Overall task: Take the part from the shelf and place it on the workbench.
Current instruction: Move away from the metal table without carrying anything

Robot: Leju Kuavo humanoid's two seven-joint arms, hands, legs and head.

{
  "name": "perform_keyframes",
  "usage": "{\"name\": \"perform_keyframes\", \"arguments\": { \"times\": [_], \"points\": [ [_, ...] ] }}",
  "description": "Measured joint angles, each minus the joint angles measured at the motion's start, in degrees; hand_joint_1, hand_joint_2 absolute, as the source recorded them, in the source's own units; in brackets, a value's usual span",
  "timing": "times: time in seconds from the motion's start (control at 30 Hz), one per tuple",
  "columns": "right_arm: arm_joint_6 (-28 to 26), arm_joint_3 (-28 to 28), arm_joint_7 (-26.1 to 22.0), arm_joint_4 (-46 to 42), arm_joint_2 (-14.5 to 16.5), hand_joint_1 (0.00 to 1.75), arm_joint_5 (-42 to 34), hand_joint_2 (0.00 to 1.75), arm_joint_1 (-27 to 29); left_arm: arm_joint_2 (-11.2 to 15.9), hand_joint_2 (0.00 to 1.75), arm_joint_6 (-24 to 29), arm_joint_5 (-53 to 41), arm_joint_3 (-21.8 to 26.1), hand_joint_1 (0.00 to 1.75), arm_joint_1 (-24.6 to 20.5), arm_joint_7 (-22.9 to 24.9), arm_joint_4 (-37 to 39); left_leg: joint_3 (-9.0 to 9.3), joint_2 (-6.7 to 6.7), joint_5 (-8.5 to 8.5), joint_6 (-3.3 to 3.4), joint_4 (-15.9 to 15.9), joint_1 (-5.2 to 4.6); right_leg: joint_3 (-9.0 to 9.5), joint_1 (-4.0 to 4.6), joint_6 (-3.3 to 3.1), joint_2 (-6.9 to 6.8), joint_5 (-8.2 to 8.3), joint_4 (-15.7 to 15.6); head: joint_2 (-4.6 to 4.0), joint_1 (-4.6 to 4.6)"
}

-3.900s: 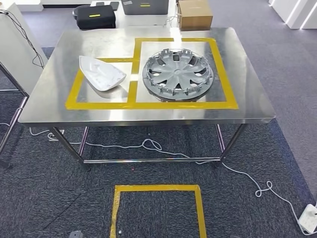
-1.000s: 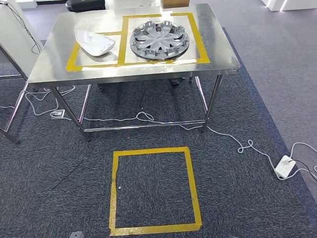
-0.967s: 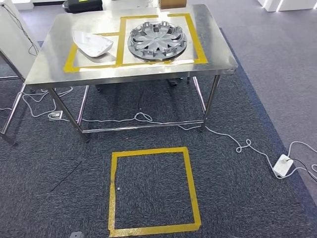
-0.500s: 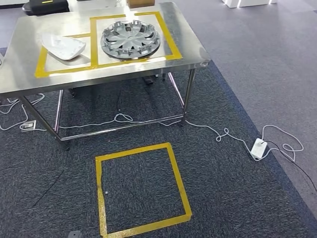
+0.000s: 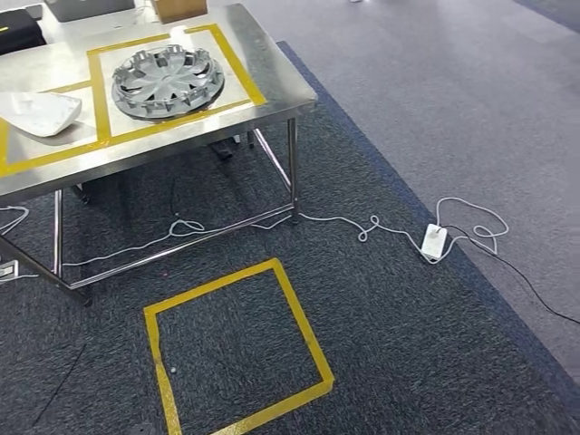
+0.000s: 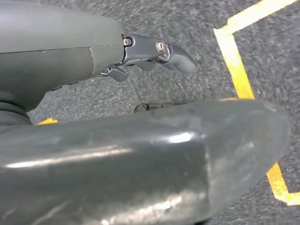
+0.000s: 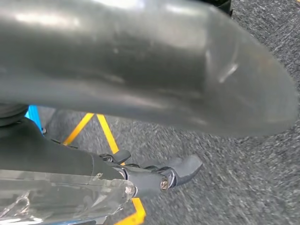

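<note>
The steel workbench [image 5: 274, 77] stands at the upper left of the head view. On it a grey wheel cover [image 5: 168, 80] lies inside a yellow taped frame, and a white shell-shaped part [image 5: 37, 111] lies in the taped frame beside it. My left hand [image 6: 134, 154] hangs over the dark carpet, its fingers [image 6: 155, 49] stretched out and holding nothing. My right hand [image 7: 141, 61] hangs the same way, fingers [image 7: 166, 176] straight and apart, with nothing in it.
A yellow taped square [image 5: 232, 349] marks the carpet in front of the bench. White cables and a power strip [image 5: 433, 240] lie on the floor to the right. A cardboard box [image 5: 179, 8] and a black bag [image 5: 17, 27] sit behind the bench.
The camera has backed away from the bench and turned right, so the whole scene has slid to the left. The parts on the bench have not moved.
</note>
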Motion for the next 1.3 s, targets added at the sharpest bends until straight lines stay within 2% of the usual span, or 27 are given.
{"name": "perform_keyframes", "arguments": {
  "times": [0.07, 0.13, 0.2, 0.27, 0.33, 0.37, 0.4, 0.43, 0.47, 0.5, 0.57, 0.6, 0.63, 0.7, 0.73, 0.77, 0.8, 0.87, 0.9, 0.93, 0.97, 1.0, 1.07, 1.13, 1.2, 1.23, 1.3],
  "points": [
    [0.5, 0.0, -0.3, 0.0, 0.0, 0.00, 0.0, 0.00, -0.2, 0.0, 0.00, 0.2, 0.2, 0.0, 0.00, 0.0, 0.0, 0.0, 3.65, -3.19, 3.15, 0.03, -7.8, 0.45, -0.34, 0.05, 0.55, 1.53, 0.22, 0.3, 0.01, -0.09],
    [0.7, 0.0, -0.6, 0.0, 0.0, 0.00, 0.0, 0.00, -0.2, 0.0, 0.00, 0.2, 0.3, 0.1, 0.00, 0.0, 0.0, 0.0, 4.87, -5.09, 3.59, 0.23, -10.8, 0.68, -0.98, 0.05, 1.25, 2.83, 0.55, 0.3, 0.01, -0.18],
    [0.8, 0.0, -0.7, 0.0, 0.0, 0.00, 0.0, 0.00, 0.1, 0.0, 0.00, 0.2, 0.3, 0.1, 0.00, -0.1, 0.0, 0.0, 4.73, -3.81, 3.77, 1.00, -10.9, 0.64, -1.60, -0.20, 2.00, 3.66, 0.93, 0.1, 0.01, -0.17],
    [0.9, 0.0, -0.7, 0.0, -0.1, 0.00, 0.0, 0.00, 0.4, 0.0, 0.00, 0.2, 0.3, 0.2, 0.00, -0.2, 0.0, 0.0, 4.67, -2.26, 4.11, 1.90, -11.1, 0.62, -2.98, -0.11, 2.50, 0.91, -0.65, 2.5, 0.01, 0.22],
    [0.9, 0.0, -0.8, 0.0, 0.0, 0.00, 0.0, 0.00, 0.2, 0.0, 0.00, 0.2, 0.3, 0.3, 0.00, 0.0, 0.0, 0.0, 4.61, -0.55, 4.16, 2.35, -11.2, 0.36, -6.07, 0.04, 2.80, -3.04, -4.72, 9.4, 0.01, 0.67],
    [1.0, 0.0, -0.9, 0.0, 0.0, 0.00, 0.0, 0.00, 0.1, 0.0, 0.00, 0.2, 0.3, 0.4, 0.00, 0.2, 0.1, 0.0, 4.58, 0.42, 4.14, 2.43, -11.2, 0.20, -7.79, 0.03, 2.93, -3.83, -6.61, 13.4, 0.00, 0.73],
    [1.1, 0.0, -1.1, 0.0, 0.0, 0.00, 0.0, 0.00, 0.0, 0.1, 0.00, 0.2, 0.3, 0.5, 0.00, 0.3, 0.2, 0.0, 4.57, 1.35, 4.12, 2.45, -11.1, 0.07, -8.86, 0.03, 2.98, -4.15, -7.66, 16.2, 0.00, 0.73],
    [1.1, 0.0, -1.3, 0.0, 0.0, 0.00, 0.0, 0.00, 0.0, 0.1, 0.00, 0.2, 0.4, 0.7, 0.00, 0.3, 0.3, 0.0, 4.57, 2.23, 4.09, 2.47, -11.1, -0.02, -8.82, 0.05, 2.96, -4.29, -7.63, 16.9, 0.00, 0.74],
    [1.2, 0.0, -1.6, 0.0, 0.0, 0.00, 0.0, 0.00, 0.1, 0.1, 0.00, 0.1, 0.5, 0.9, 0.00, 0.3, 0.4, 0.0, 4.61, 2.99, 4.07, 2.47, -11.1, -0.09, -7.52, 0.10, 2.83, -4.49, -6.58, 15.1, 0.00, 0.74],
    [1.3, 0.0, -1.9, 0.0, 0.0, 0.00, 0.0, 0.00, 0.2, 0.0, 0.00, 0.0, 0.5, 0.9, 0.00, 0.2, 0.6, 0.0, 4.70, 3.66, 4.01, 2.41, -11.1, -0.14, -5.16, 0.19, 2.63, -5.01, -4.94, 11.4, 0.00, 0.75],
    [1.4, 0.0, -2.6, 0.0, 0.0, 0.00, 0.0, 0.00, 0.1, 0.0, 0.00, -0.3, 0.5, 1.0, 0.00, 0.2, 0.9, 0.0, 4.95, 4.80, 3.79, 2.09, -11.1, -0.39, -0.40, 0.59, 1.92, -7.42, -2.45, 3.5, 0.00, 0.70],
    [1.4, 0.0, -2.9, 0.0, 0.0, 0.00, 0.0, 0.00, 0.0, 0.1, 0.00, -0.3, 0.5, 1.0, 0.00, 0.2, 1.0, 0.0, 5.07, 5.28, 3.71, 1.83, -11.0, -0.50, 0.86, 0.76, 1.58, -8.19, -1.89, 1.3, 0.01, 0.67],
    [1.4, -0.1, -3.1, 0.0, 0.0, 0.00, 0.0, 0.00, -0.1, 0.1, 0.00, -0.4, 0.4, 1.1, 0.00, 0.2, 1.2, 0.0, 5.15, 5.74, 3.67, 1.56, -11.0, -0.60, 1.13, 0.92, 1.24, -8.50, -1.77, 0.5, 0.01, 0.62],
    [1.0, -0.6, -3.0, 0.0, 0.0, 0.00, 0.0, 0.00, -0.1, 0.1, 0.00, -0.6, 0.0, 1.1, 0.00, 0.0, 1.3, 0.0, 5.26, 6.65, 3.60, 0.93, -11.1, -0.56, 0.75, 0.89, 0.60, -7.21, -1.43, 0.4, 0.01, 0.61],
    [0.7, -0.9, -2.7, 0.0, 0.0, 0.00, 0.0, 0.00, -0.1, 0.1, 0.00, -0.7, -0.2, 1.1, 0.00, -0.1, 1.2, 0.0, 5.19, 6.34, 3.19, 0.57, -10.8, -0.48, 0.68, 0.79, 0.27, -6.63, -1.24, 0.3, 0.00, 0.58],
    [0.2, -1.4, -2.4, 0.0, 0.0, 0.00, 0.0, 0.00, -0.1, 0.0, 0.00, -0.8, -0.4, 1.1, 0.00, -0.2, 0.9, 0.0, 4.74, 5.38, 2.15, 0.22, -9.6, -0.38, 0.71, 0.62, -0.05, -6.01, -0.99, 0.1, 0.01, 0.54],
    [-0.3, -1.8, -2.1, 0.0, 0.0, 0.00, 0.0, 0.00, -0.1, 0.0, 0.00, -1.0, -0.8, 1.0, 0.00, -0.2, 0.6, 0.0, 3.71, 4.00, 0.47, -0.08, -7.1, -0.25, 0.75, 0.43, -0.30, -5.38, -0.75, -0.1, 0.01, 0.46],
    [-1.1, -3.0, -1.6, 0.0, 0.0, 0.00, 0.0, 0.00, -0.2, 0.0, 0.00, -1.2, -1.7, 1.0, 0.00, -0.1, -0.1, 0.0, 0.25, 1.54, -3.56, -0.45, 0.6, -0.07, 0.41, 0.33, -0.52, -4.00, -0.48, -0.1, 0.01, 0.33],
    [-1.3, -3.6, -1.4, 0.0, 0.1, 0.00, 0.0, 0.00, -0.1, 0.0, 0.00, -1.3, -2.1, 0.9, 0.00, 0.0, -0.4, 0.0, -1.36, 1.11, -4.74, -0.54, 4.0, -0.03, 0.29, 0.31, -0.53, -3.23, -0.41, -0.1, 0.00, 0.32],
    [-1.3, -4.1, -1.4, 0.0, 0.1, 0.00, 0.0, 0.00, 0.0, 0.0, 0.00, -1.3, -2.6, 0.8, 0.00, 0.1, -0.6, 0.0, -2.28, 0.95, -4.80, -0.60, 5.7, -0.01, 0.22, 0.28, -0.49, -2.40, -0.34, -0.1, 0.00, 0.31],
    [-1.4, -4.6, -1.3, 0.0, 0.1, 0.00, 0.0, 0.00, 0.1, 0.0, 0.00, -1.4, -2.9, 0.8, 0.00, 0.2, -0.6, 0.0, -2.20, 0.86, -3.67, -0.64, 5.3, 0.02, 0.22, 0.22, -0.37, -1.57, -0.27, -0.1, 0.00, 0.31],
    [-1.4, -5.0, -1.3, 0.0, 0.1, 0.00, 0.0, 0.00, 0.2, 0.0, 0.00, -1.4, -3.2, 0.7, 0.00, 0.2, -0.6, 0.1, -1.16, 0.56, -1.65, -0.69, 2.8, 0.11, 0.23, 0.12, -0.22, -0.73, -0.20, -0.1, 0.00, 0.32],
    [-1.3, -5.9, -1.4, 0.0, 0.1, 0.00, 0.0, 0.00, 0.1, 0.0, 0.00, -1.6, -3.6, 0.6, 0.00, 0.2, -0.4, 0.1, 2.28, -1.64, 2.46, -0.86, -4.9, 0.60, 0.04, 0.06, 0.33, 0.87, -0.13, 0.3, 0.01, 0.26],
    [-1.3, -6.5, -1.7, 0.0, 0.1, 0.00, 0.0, 0.00, 0.1, 0.0, 0.00, -1.9, -3.9, 0.5, 0.00, 0.3, -0.1, 0.2, 4.24, -3.65, 3.61, -0.52, -9.6, 0.95, -0.64, 0.11, 1.07, 2.20, -0.05, 0.7, 0.01, 0.19],
    [-1.4, -6.9, -1.9, 0.0, 0.1, 0.00, 0.0, 0.00, 0.4, 0.0, 0.00, -2.1, -4.1, 0.4, 0.00, 0.2, 0.0, 0.2, 4.32, -3.25, 3.31, 0.39, -10.1, 0.87, -1.35, -0.05, 1.79, 3.23, 0.16, 0.7, 0.02, 0.20],
    [-1.5, -7.0, -1.9, 0.0, 0.1, 0.00, 0.0, 0.00, 0.6, 0.1, 0.00, -2.2, -4.1, 0.3, 0.00, 0.2, 0.0, 0.2, 4.30, -2.65, 3.39, 0.82, -10.2, 0.84, -1.62, -0.09, 2.06, 2.65, 0.00, 1.0, 0.01, 0.20],
    [-1.7, -7.2, -2.1, 0.0, 0.0, 0.00, 0.0, 0.00, 0.8, 0.2, 0.00, -2.4, -4.1, 0.0, 0.00, 0.2, -0.2, 0.3, 4.33, -1.37, 3.59, 1.62, -10.3, 0.78, -3.14, -0.02, 2.44, -0.37, -2.15, 4.2, 0.02, 0.64]
  ]
}}
